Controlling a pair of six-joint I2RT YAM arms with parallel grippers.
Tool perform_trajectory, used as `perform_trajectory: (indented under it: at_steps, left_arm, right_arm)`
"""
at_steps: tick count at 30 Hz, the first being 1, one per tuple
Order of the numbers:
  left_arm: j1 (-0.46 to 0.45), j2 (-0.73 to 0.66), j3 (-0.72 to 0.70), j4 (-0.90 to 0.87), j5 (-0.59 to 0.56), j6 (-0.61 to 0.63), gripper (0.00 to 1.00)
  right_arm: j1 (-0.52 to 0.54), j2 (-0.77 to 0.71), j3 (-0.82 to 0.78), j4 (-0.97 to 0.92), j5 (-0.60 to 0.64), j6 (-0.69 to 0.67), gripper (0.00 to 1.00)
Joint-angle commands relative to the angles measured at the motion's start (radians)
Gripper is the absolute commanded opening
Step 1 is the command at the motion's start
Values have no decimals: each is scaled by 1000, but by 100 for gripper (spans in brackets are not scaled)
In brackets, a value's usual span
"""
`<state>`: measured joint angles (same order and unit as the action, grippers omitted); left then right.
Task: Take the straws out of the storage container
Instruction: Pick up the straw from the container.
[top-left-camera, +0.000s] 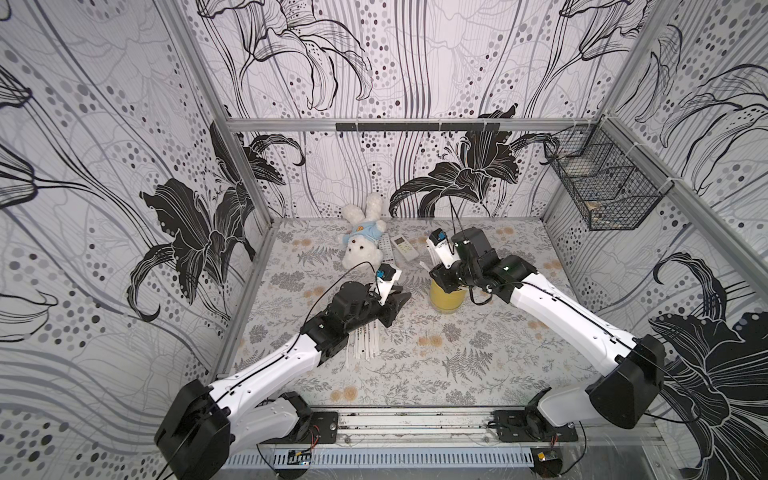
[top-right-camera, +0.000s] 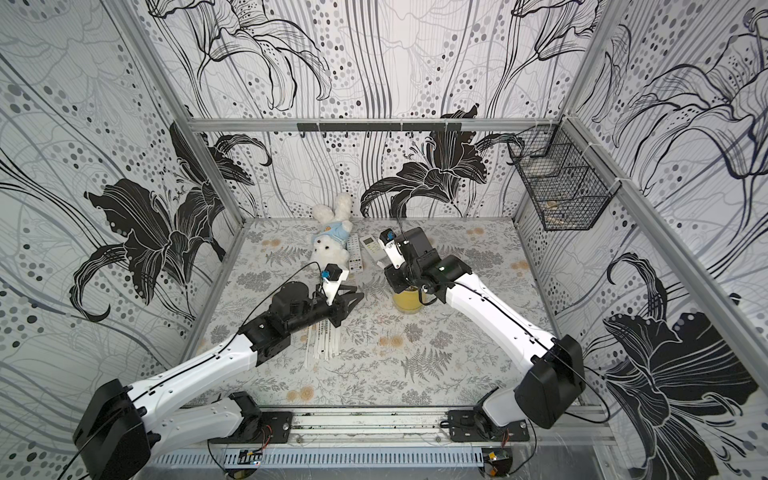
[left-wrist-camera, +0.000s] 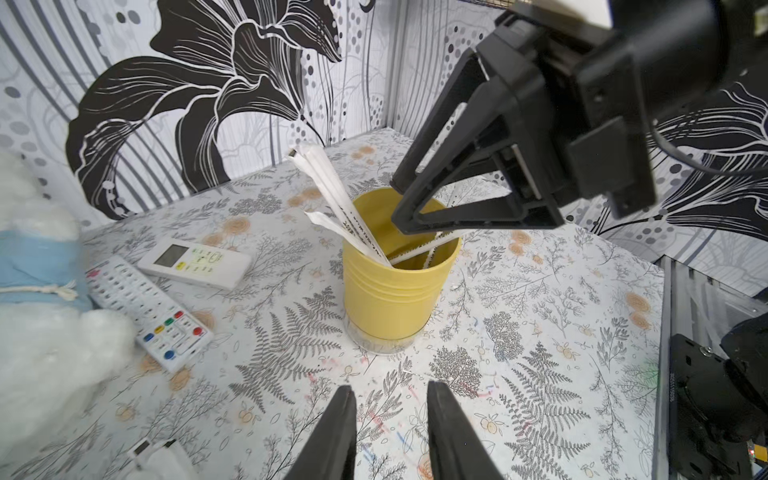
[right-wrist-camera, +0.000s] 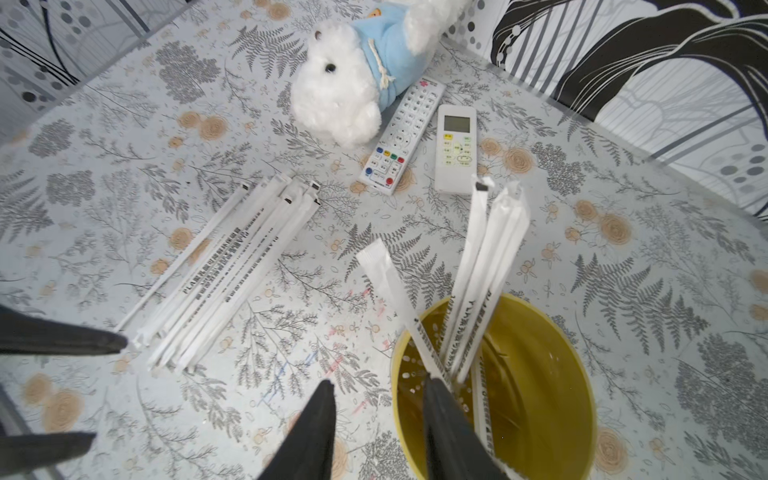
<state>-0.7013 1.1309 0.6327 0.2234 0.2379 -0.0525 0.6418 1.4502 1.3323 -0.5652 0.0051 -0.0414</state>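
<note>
The right fingers (right-wrist-camera: 380, 382), parted and empty, straddle the rim of the yellow cup (right-wrist-camera: 540, 395), whose straws (right-wrist-camera: 490, 257) lean toward eleven o'clock; the left fingers (left-wrist-camera: 390, 388), also parted, sit farther off.

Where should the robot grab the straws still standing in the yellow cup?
Pinch the leaning straws by the part sticking out above the yellow cup's rim, coming down from above, the right claw closing across their thin width. Their tops stand free in the air; the lower ends sit deep inside the cup, where there's little room.
</note>
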Motion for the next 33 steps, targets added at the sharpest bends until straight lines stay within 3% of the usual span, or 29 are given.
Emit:
perform_trajectory:
  at_steps: [1,19,22,27,33]
  left_arm:
    - [-15,27,-59,310,51,18,35]
    - [-17,130,-93,352,69,138,36]
    - [-17,148,-91,350,68,143,37]
    - [-16,152,-91,350,65,150,37]
    - [-17,144,-85,326,68,179,37]
  right_arm:
    - [2,-21,-49,74,73,-49,39]
    - [2,146,33,130,63,-84,37]
    - [2,176,56,118,59,-89,32]
    - [2,192,88,98,58,-93,12]
    - [2,154,88,89,74,-97,0]
